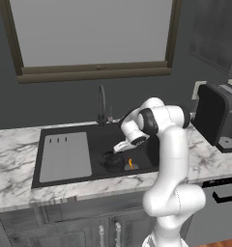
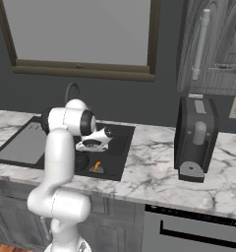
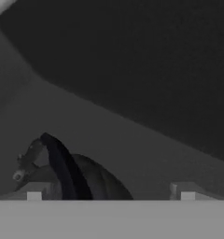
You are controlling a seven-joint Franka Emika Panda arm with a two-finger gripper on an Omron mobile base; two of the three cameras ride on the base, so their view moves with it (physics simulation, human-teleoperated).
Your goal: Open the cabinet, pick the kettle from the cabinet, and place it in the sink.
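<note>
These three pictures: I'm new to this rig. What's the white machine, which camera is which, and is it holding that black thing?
The white machine is a robot arm with a two-finger gripper. Two pictures come from cameras on its base, behind it to the left and right. The third looks along the hand, its finger tips at the bottom. The arm reaches over a black sink set in a marble counter, with a coffee machine nearby. The black kettle sits in the basin. The jaws stand wide apart in the hand view, so nothing is held.
</note>
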